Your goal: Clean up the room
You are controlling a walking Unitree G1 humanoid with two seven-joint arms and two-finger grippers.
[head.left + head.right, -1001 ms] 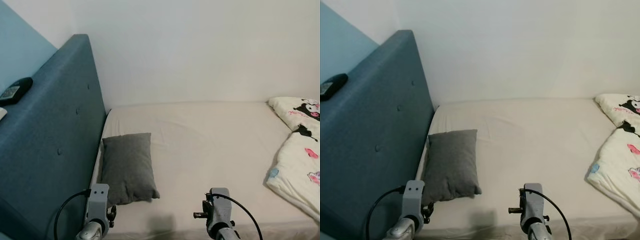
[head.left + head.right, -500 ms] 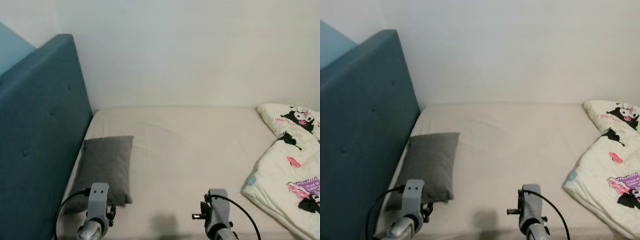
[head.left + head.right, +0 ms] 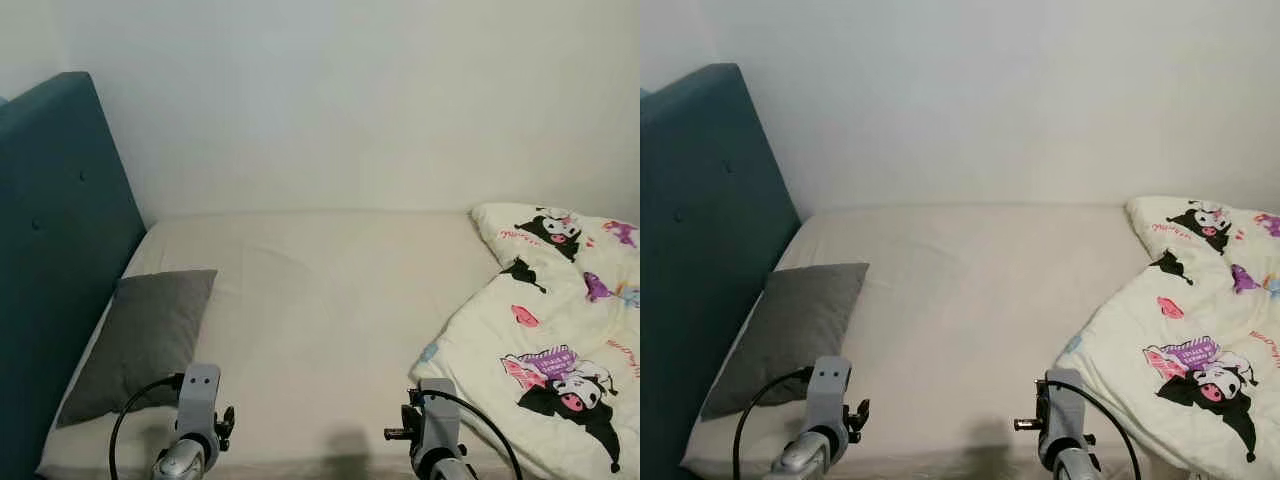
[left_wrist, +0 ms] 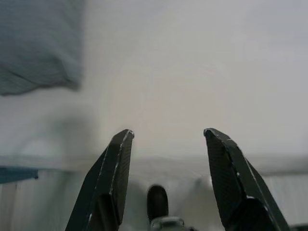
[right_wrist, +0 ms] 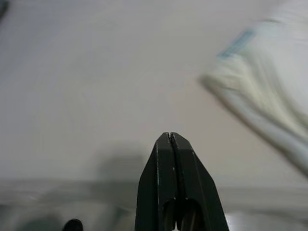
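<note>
Fingers of the left gripper (image 4: 166, 139) are standing spread wide apart, holding and touching nothing, with bare cream sheet showing in the gap between their tips. Fingers of the right gripper (image 5: 171, 139) are pressing flat together along their whole length, gripping nothing and hovering clear of the bed. Both grippers are hanging just before the near edge of the mattress (image 3: 320, 300), the left one low at the robot's left and the right one low at its right. Ahead of the open left jaws and off to their outer side, a grey pillow (image 3: 140, 340) is lying flat on the sheet, its far edge sitting against the blue padded headboard (image 3: 50, 250). Ahead of the shut right jaws and off to their outer side, a rumpled cream blanket (image 3: 550, 340) printed with black, pink and purple cartoon figures is lying in a loose heap, its folded hem (image 5: 255, 96) reaching closest to those fingertips yet staying apart from them. Between the two grippers the mattress is showing only faint creases.
</note>
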